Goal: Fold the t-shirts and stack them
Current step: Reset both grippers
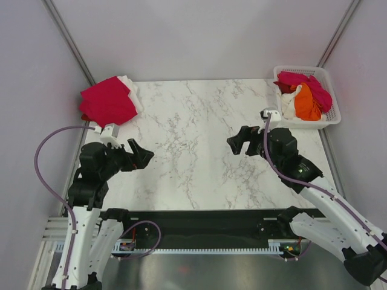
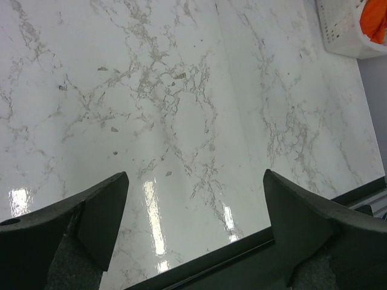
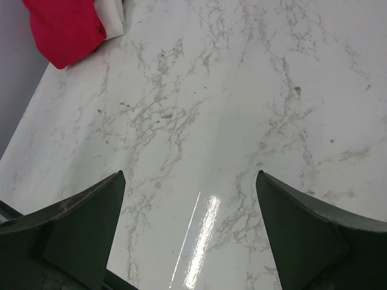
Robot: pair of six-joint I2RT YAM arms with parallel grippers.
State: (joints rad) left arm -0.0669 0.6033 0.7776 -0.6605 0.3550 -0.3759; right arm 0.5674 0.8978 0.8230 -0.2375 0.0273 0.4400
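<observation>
A folded crimson-red t-shirt (image 1: 107, 100) lies on a cream-white one (image 1: 130, 89) at the table's far left corner; both show in the right wrist view too, red (image 3: 63, 27) over cream (image 3: 109, 15). Several crumpled t-shirts, pink (image 1: 302, 81), orange (image 1: 308, 103) and white (image 1: 289, 106), fill the white lattice basket (image 1: 331, 118) at the far right; an orange bit (image 2: 373, 21) shows in the left wrist view. My left gripper (image 1: 144, 154) hangs open over bare marble at the left. My right gripper (image 1: 237, 142) hangs open at the right. Neither holds anything.
The marble table (image 1: 193, 145) runs between grey side walls with metal rails. Its dark front edge (image 2: 254, 254) lies just below my left gripper. Purple cables loop beside both arms.
</observation>
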